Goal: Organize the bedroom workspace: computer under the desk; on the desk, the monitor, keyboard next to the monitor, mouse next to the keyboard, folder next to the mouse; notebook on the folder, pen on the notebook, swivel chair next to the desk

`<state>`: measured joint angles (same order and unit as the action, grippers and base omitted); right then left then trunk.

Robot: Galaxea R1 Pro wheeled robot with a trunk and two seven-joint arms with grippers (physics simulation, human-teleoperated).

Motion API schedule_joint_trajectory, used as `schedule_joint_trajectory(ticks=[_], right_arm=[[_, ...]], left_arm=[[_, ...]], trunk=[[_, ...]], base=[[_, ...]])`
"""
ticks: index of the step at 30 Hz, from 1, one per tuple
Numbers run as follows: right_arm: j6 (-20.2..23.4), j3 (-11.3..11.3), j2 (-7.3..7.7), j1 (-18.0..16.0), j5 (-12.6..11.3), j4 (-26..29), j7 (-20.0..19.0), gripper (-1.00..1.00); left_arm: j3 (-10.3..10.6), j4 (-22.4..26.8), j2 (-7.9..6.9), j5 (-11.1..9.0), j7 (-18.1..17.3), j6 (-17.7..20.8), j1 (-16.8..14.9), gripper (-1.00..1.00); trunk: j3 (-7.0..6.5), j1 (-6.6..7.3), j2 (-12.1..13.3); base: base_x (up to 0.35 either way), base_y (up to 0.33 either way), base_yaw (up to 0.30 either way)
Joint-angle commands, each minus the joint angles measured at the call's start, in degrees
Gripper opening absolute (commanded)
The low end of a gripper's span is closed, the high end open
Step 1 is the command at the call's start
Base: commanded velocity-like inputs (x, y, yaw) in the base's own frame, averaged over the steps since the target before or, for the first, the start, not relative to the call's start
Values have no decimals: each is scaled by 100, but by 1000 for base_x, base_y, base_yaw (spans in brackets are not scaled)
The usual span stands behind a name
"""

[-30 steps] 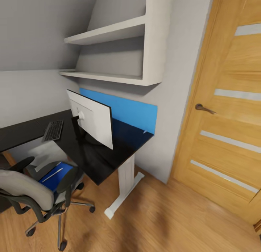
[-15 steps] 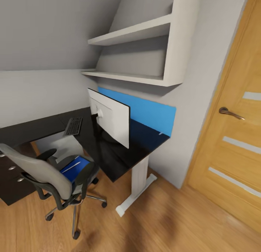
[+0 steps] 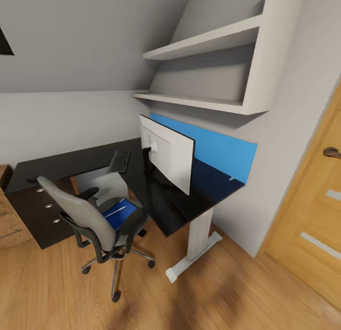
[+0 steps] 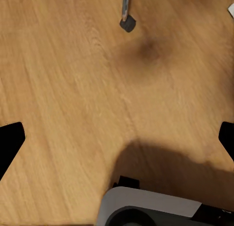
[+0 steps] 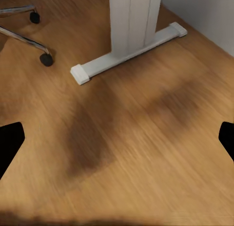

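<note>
1. At the far left of the head view, a light wooden drawer chest (image 3: 9,221) stands against the end of the table (image 3: 61,164), a long black L-shaped top with white legs.
2. The table's drawer unit (image 3: 35,211) shows three drawer fronts with round silver knobs, all closed; what they hold cannot be seen.
3. The swivel chair (image 3: 83,216), grey upholstered with black arms and a chrome star base on casters, stands on the wooden floor (image 3: 57,292) just in front of the table, its back towards the camera.
4. On the chair's seat lies the folder (image 3: 116,215), flat and bright blue, with the pen (image 3: 115,210), a thin white stick, lying on top of it.
5. The keyboard (image 3: 119,161), slim and black, lies on the table near the inner corner.
6. Just beside it stands the monitor (image 3: 168,152), upright on the table, its pale back showing with a black edge.
7. A blue wall panel (image 3: 222,152) runs behind the table, under white shelves (image 3: 208,69).
8. A wooden door (image 3: 317,202) is at the far right.
9. In the left wrist view, the left pincer (image 4: 117,143) has its dark fingertips spread wide above the floor; in the right wrist view, the right pincer (image 5: 117,138) is equally wide, holding nothing.
</note>
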<state>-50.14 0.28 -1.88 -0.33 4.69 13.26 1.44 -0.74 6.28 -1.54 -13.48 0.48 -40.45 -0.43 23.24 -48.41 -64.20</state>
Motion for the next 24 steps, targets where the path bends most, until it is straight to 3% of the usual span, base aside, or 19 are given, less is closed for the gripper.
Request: schedule_joint_trajectory(ticks=[1, 24], right_arm=[[-13, -2, 1, -2, 32, -6, 17, 100], [-7, -10, 10, -2, 32, -24, 15, 100]], left_arm=[[-5, -4, 0, 4, 5, -16, -5, 100], [-5, -4, -4, 3, 11, -16, -2, 100]], trunk=[[6, 0, -3], [6, 0, -3]], base=[[0, 0, 288], [0, 0, 288]])
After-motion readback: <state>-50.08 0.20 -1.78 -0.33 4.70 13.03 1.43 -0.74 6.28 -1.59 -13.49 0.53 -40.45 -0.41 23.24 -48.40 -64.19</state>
